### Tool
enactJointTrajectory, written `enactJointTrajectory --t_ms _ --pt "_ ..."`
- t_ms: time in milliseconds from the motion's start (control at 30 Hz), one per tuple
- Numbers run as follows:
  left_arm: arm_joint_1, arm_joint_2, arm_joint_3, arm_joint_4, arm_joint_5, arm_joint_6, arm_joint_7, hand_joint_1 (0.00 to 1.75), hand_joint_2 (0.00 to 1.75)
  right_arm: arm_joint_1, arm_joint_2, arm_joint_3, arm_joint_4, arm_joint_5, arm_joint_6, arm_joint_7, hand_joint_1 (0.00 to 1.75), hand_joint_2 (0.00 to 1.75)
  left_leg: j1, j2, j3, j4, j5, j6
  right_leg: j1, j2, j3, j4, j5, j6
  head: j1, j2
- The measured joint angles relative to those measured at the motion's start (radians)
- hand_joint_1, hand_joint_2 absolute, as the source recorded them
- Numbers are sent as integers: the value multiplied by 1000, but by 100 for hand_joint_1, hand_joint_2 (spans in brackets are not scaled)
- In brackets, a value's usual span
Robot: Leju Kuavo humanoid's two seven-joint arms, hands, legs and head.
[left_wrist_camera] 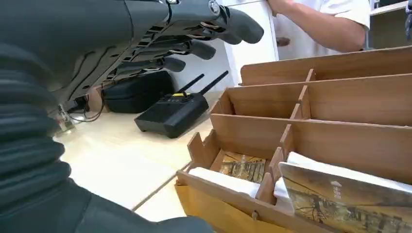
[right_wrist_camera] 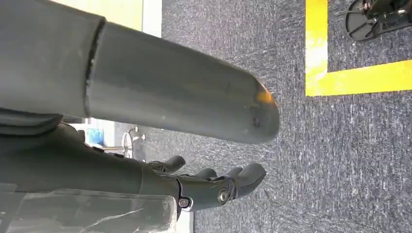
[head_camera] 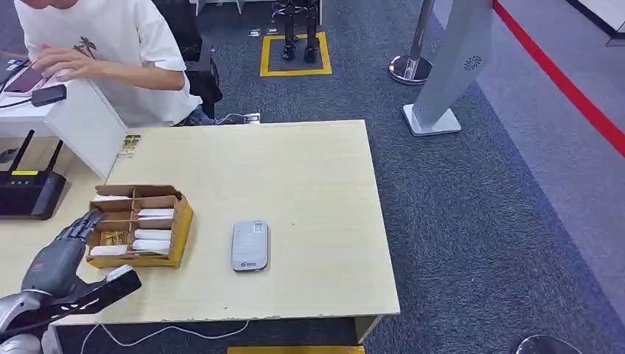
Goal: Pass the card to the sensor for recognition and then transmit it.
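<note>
The left hand [head_camera: 70,247] at the lower left of the head view has a grey back, dark segmented fingers and a thick grey thumb, on a silver forearm. Close up, a grey ribbed cover sits behind the fingers. The right hand [right_wrist_camera: 194,187] shows dark fingers, a thick grey thumb and small silver screws.

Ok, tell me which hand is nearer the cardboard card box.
Left. The left hand is at the near left side of the card box, fingers open just short of it. The right hand hangs over the carpet, away from the table.
</note>
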Motion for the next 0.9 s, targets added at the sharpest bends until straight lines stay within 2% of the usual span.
enactJointTrajectory --t_ms 900 --pt "-14 -4 -58 6 34 4 -8 0 175 -2 0 6 0 16 2 -2 0 0 0 0 0 0 0 0 0 0 0 0 0 0 0 0"
